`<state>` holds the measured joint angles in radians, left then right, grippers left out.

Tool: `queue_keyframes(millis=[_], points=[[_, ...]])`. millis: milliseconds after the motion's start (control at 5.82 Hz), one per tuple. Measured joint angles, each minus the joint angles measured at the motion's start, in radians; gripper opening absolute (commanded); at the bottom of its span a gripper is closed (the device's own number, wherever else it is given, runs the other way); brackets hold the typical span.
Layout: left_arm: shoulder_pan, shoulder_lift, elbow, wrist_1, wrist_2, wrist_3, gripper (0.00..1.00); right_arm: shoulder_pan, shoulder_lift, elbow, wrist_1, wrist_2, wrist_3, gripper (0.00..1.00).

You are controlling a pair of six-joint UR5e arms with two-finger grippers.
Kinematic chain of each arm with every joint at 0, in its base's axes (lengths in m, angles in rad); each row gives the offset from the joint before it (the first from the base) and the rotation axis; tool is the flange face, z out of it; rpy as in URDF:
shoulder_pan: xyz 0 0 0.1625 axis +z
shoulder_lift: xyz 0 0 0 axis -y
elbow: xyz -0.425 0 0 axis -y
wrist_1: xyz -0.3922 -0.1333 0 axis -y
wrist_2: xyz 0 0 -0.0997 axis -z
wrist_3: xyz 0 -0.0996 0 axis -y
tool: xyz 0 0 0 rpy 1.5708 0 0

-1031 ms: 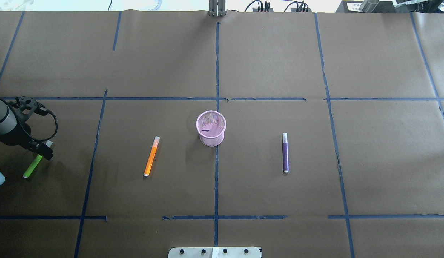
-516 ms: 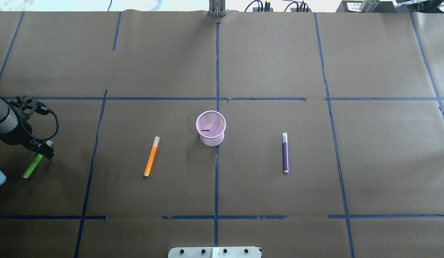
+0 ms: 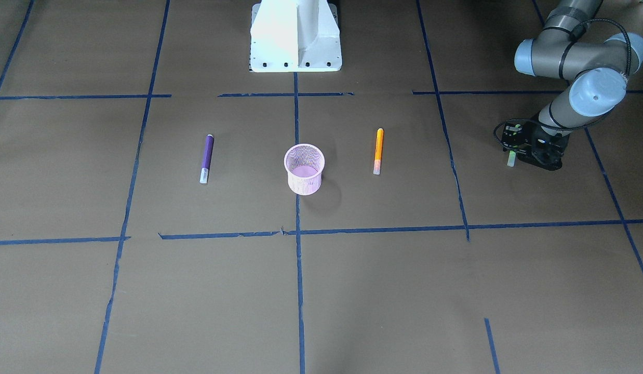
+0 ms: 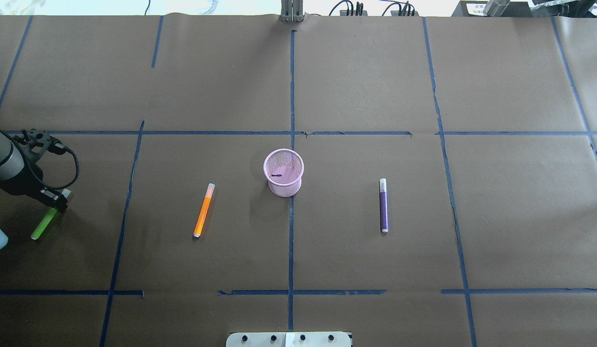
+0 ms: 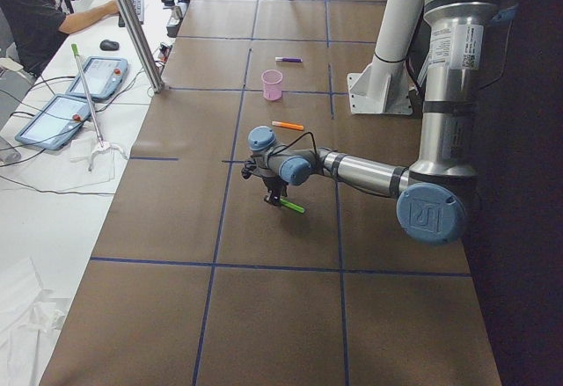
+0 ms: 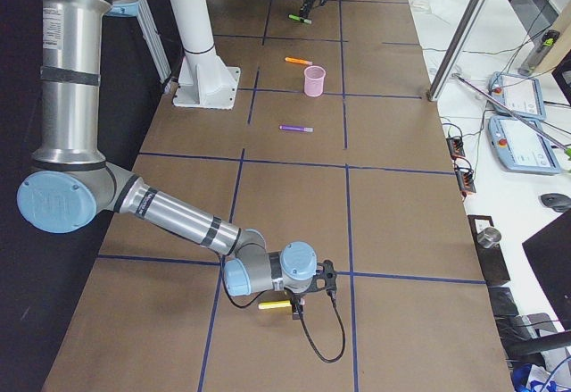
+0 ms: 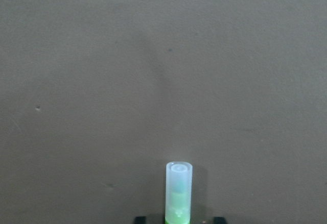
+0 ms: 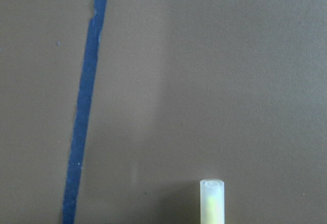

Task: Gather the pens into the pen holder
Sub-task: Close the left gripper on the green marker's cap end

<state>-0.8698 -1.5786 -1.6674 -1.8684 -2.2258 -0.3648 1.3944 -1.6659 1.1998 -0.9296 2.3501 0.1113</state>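
Observation:
The pink mesh pen holder [image 4: 283,172] stands upright mid-table. An orange pen [image 4: 203,210] lies to its left and a purple pen [image 4: 384,206] to its right. At the far left a green pen [image 4: 43,225] lies flat on the table. My left gripper [image 4: 58,204] is down over its capped end. In the left wrist view the whitish cap [image 7: 179,185] sits between two dark fingertips [image 7: 141,219] with gaps on both sides, so the gripper is open. My right gripper [image 6: 298,296] hangs low over a yellow pen [image 6: 274,304]; I cannot tell whether it is open or shut.
Brown paper with blue tape lines [image 4: 291,231] covers the table. The robot's white base [image 3: 295,36] is at the near edge. A person [image 5: 40,8] sits at a side bench with tablets [image 5: 75,96] beyond the far edge. A metal post [image 4: 291,12] stands at the far middle.
My left gripper has begun to close over the green pen's capped end. The pens and the holder have not moved.

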Motion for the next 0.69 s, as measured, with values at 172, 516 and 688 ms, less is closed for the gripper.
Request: queue_keyframes(millis=[172, 516, 688], points=[[0.0, 0.0, 0.0, 0.0, 0.0, 0.0, 0.37, 0.0, 0.0, 0.0, 0.0, 0.0, -0.001, 1.0], [0.0, 0.001, 0.001, 0.0, 0.0, 0.001, 0.22, 0.0, 0.0, 0.001, 0.0, 0.0, 0.0, 1.0], [0.0, 0.001, 0.001, 0.0, 0.001, 0.001, 0.09, 0.0, 0.0, 0.001, 0.0, 0.0, 0.0, 1.0]])
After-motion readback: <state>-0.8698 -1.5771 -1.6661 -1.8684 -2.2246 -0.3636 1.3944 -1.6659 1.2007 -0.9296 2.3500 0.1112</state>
